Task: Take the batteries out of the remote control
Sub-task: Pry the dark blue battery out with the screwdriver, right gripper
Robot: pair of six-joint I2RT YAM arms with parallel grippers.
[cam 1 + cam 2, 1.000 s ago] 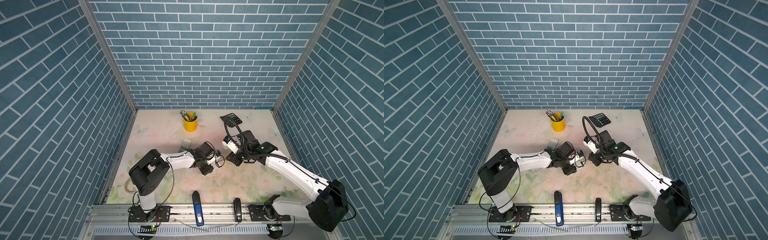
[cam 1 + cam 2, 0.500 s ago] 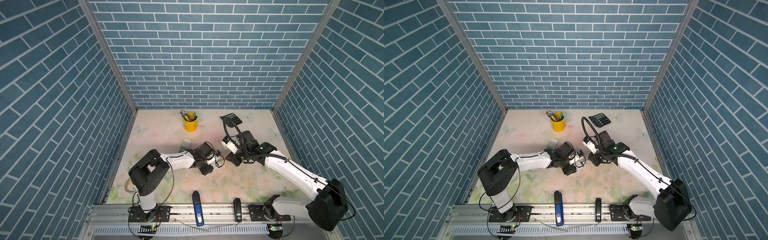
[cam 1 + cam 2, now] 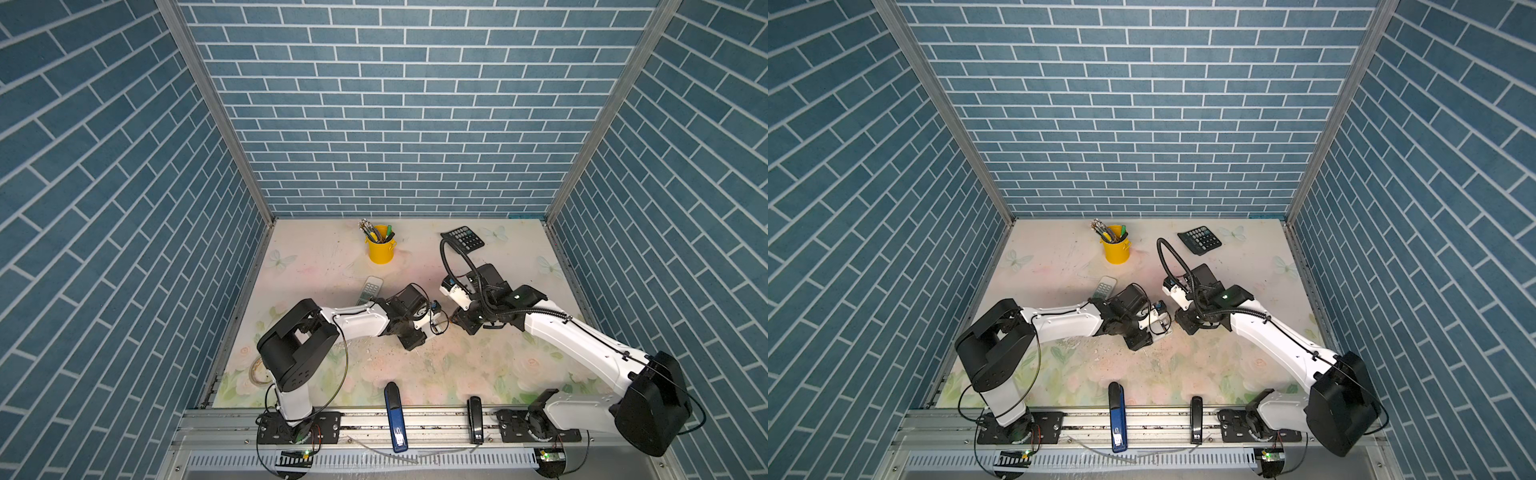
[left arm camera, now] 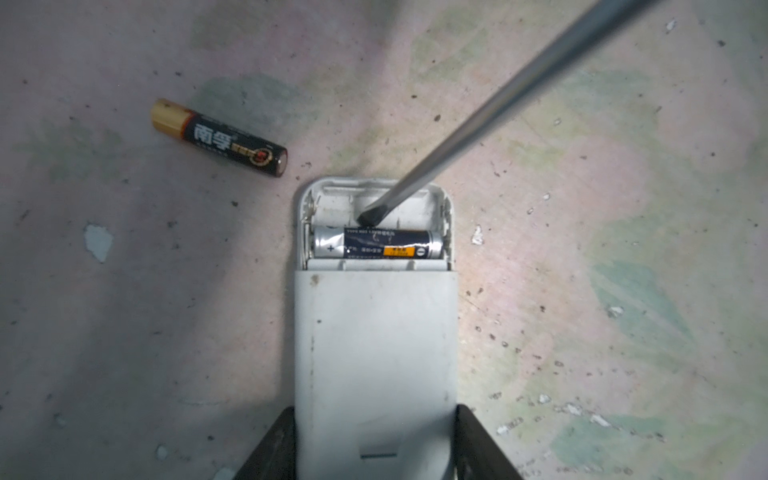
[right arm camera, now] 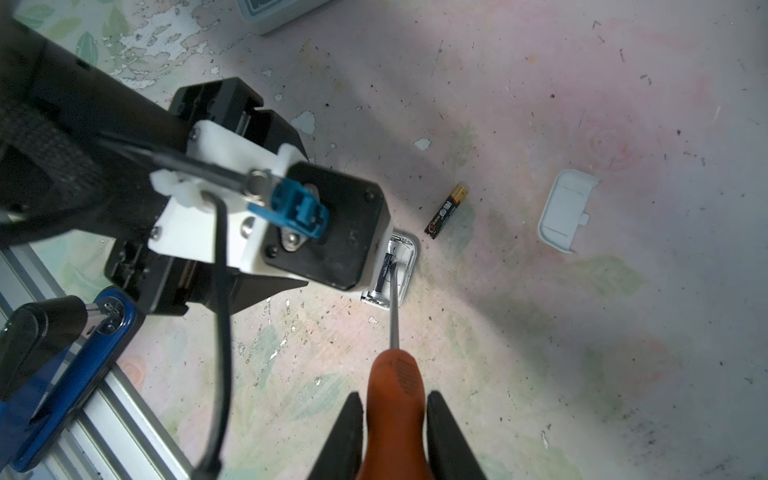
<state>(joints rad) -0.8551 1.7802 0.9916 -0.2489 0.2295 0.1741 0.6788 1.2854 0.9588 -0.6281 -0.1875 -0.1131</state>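
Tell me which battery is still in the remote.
The blue-and-silver battery, seated in the open remote beside the screwdriver; the black-and-gold battery lies loose on the table.

L fingers [image 4: 271, 453] clamped; R fingers [image 5: 347, 436] clamped

- both top views looked steeply down from high at 6 o'clock toward 12, far off, sharing the whole table [image 3: 316, 266].
- the left wrist camera sat close above the remote control [image 4: 374, 353].
- the right wrist camera, farther back, faced down the screwdriver [image 5: 393, 374] at the same remote control.
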